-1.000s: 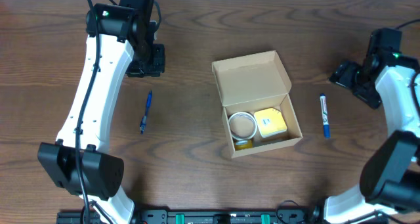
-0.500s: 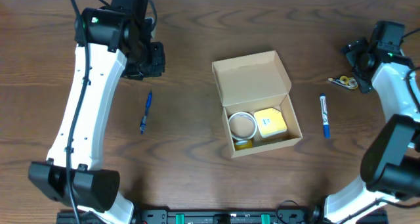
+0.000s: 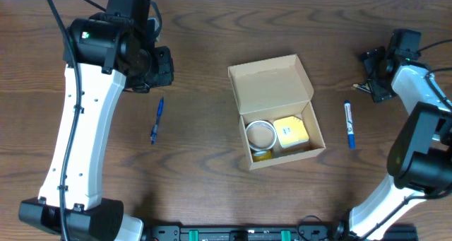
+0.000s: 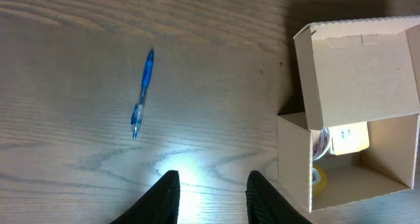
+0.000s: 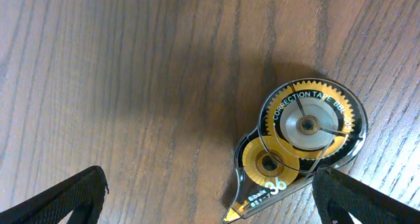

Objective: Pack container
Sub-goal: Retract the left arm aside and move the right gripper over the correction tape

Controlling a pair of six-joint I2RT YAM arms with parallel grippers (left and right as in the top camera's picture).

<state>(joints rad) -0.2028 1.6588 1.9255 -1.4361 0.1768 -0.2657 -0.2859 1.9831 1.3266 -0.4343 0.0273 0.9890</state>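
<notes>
The container [image 3: 310, 143], a tan cardboard box, sits mid-table with its flap lid [image 3: 270, 83] folded open toward the back. It holds a clear tape roll [image 3: 260, 133], a yellow pad [image 3: 290, 131] and a yellow tape roll [image 3: 261, 155]. My left gripper [image 3: 157, 68] hovers at the back left, open and empty. In the left wrist view its fingertips [image 4: 169, 188] frame bare wood, with a blue pen [image 4: 142, 92] ahead and the container [image 4: 293, 155] to the right. My right gripper [image 5: 210, 191] stands wide open over a correction tape dispenser [image 5: 298, 145], which lies close to its right finger.
A blue pen [image 3: 156, 119] lies left of the container. A blue-and-white marker [image 3: 349, 124] lies to its right, just in front of my right gripper [image 3: 374, 75]. The table's back edge runs close behind both arms.
My right gripper swung back, uncovering the correction tape, then came down over it. The left arm leaned further left while its gripper stayed near the same spot and opened slightly.
</notes>
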